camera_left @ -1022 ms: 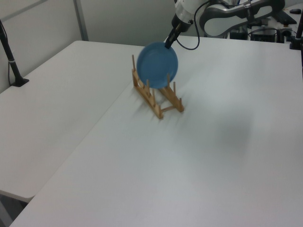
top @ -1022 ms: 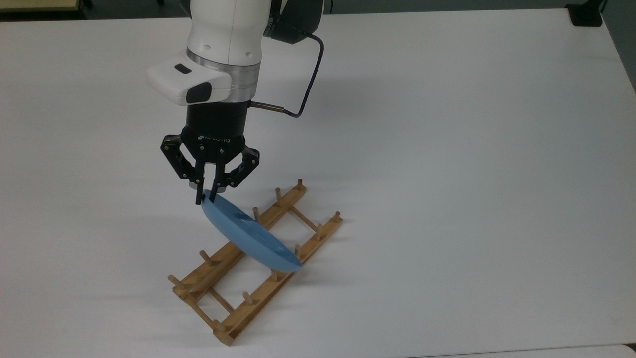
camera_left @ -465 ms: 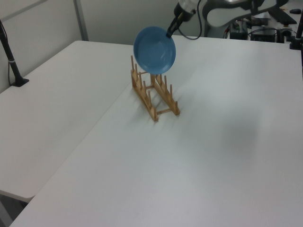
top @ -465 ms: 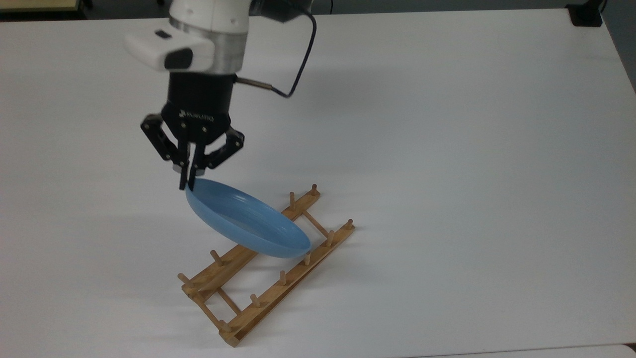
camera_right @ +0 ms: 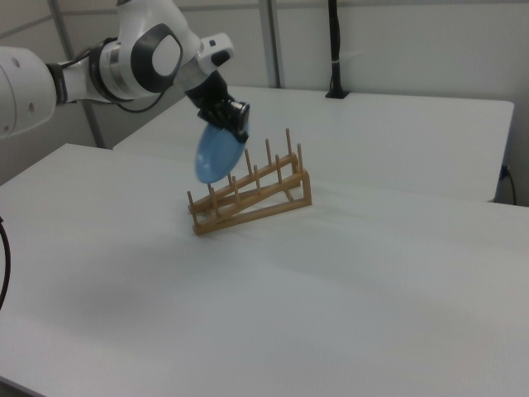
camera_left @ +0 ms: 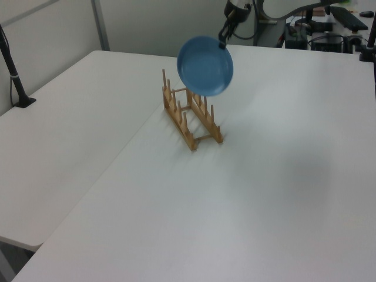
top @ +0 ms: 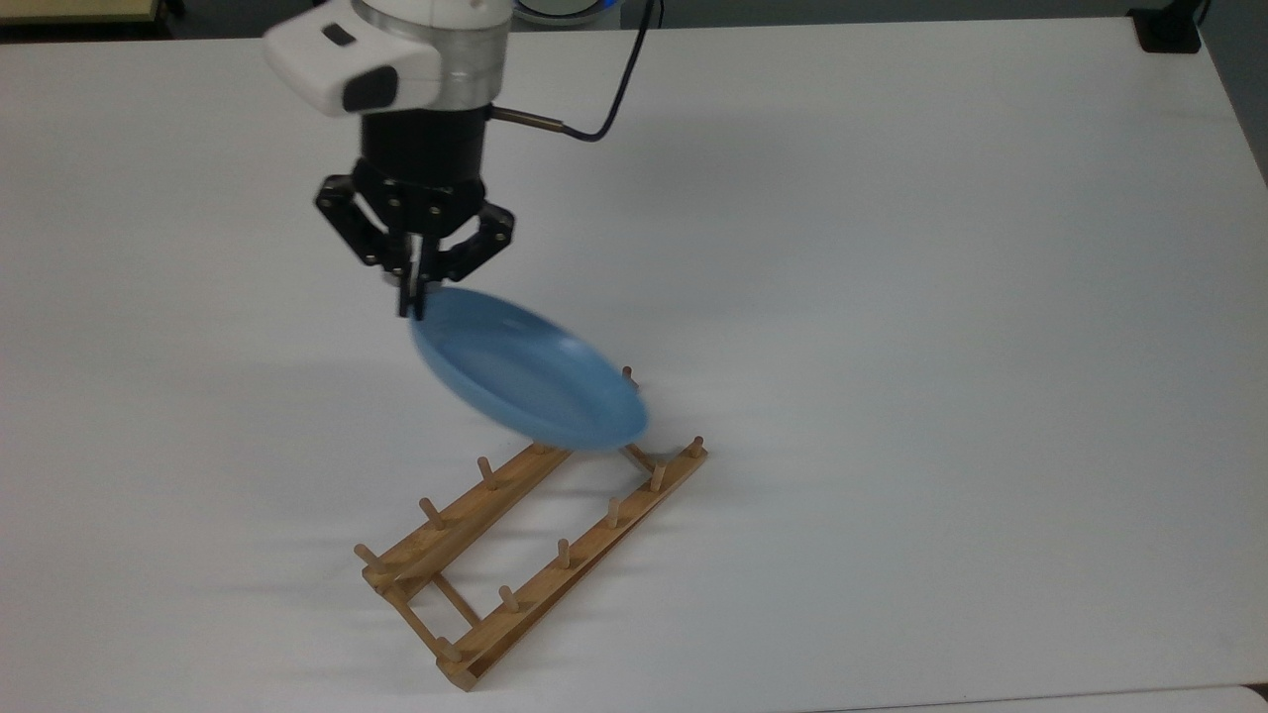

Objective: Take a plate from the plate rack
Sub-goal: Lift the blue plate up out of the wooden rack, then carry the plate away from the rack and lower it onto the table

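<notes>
1. Since half a second ago, the plate (top: 530, 379) has risen clear of the plate rack (top: 535, 555) and hangs tilted above its far end.
2. Pincer (top: 412, 302) is clamped on the plate's upper rim alone; judged risk: an edge hold may let the plate swing or slip.
3. A dropped plate could strike the pegs or tabletop (top: 941, 297).

The top view looks steeply down from close above the desk (top: 892, 297). The left and right views stand farther back at opposite sides; all three share the plate rack (top: 525, 555).
</notes>
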Robot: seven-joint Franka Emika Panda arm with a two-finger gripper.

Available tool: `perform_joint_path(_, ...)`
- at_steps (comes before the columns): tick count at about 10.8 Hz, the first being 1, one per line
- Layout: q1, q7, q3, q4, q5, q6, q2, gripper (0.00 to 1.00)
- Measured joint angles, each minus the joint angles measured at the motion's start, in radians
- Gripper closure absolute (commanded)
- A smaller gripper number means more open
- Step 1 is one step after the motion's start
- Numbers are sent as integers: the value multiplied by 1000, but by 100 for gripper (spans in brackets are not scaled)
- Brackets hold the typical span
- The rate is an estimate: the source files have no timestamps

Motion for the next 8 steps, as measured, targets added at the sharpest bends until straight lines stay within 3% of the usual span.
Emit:
perform_joint_path(3, 16, -117, 5, 3, 166, -242, -35, 100)
perform_joint_path(5, 21, -181, 7, -3, 189, -374, -59, 100)
perform_joint_path(8, 90, -288, 14, -86, 191, -429, -54, 100)
